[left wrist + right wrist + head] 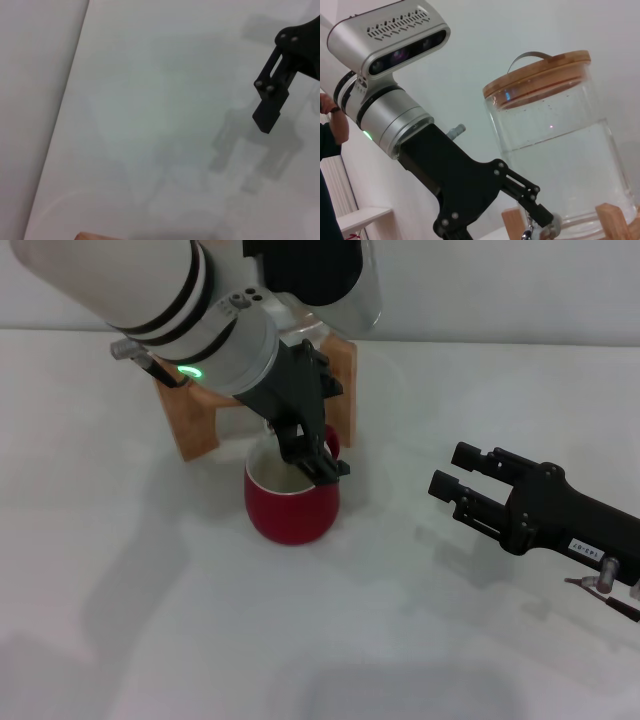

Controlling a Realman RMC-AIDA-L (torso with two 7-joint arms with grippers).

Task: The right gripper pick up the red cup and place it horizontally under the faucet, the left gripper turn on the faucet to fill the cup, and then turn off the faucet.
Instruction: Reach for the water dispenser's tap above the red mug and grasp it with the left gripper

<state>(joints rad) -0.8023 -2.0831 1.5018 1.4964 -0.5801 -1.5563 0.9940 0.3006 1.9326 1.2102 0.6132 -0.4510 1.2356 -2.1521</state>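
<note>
Left gripper [318,462] hiding red cup's [292,502] rim.

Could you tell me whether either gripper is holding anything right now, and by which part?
The right gripper is open and empty. The left gripper is at the faucet above the red cup; a grasp cannot be told.

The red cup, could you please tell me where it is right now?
In the head view the red cup stands upright on the white table, left of centre, before the wooden stand, with the left gripper above its rim.
</note>
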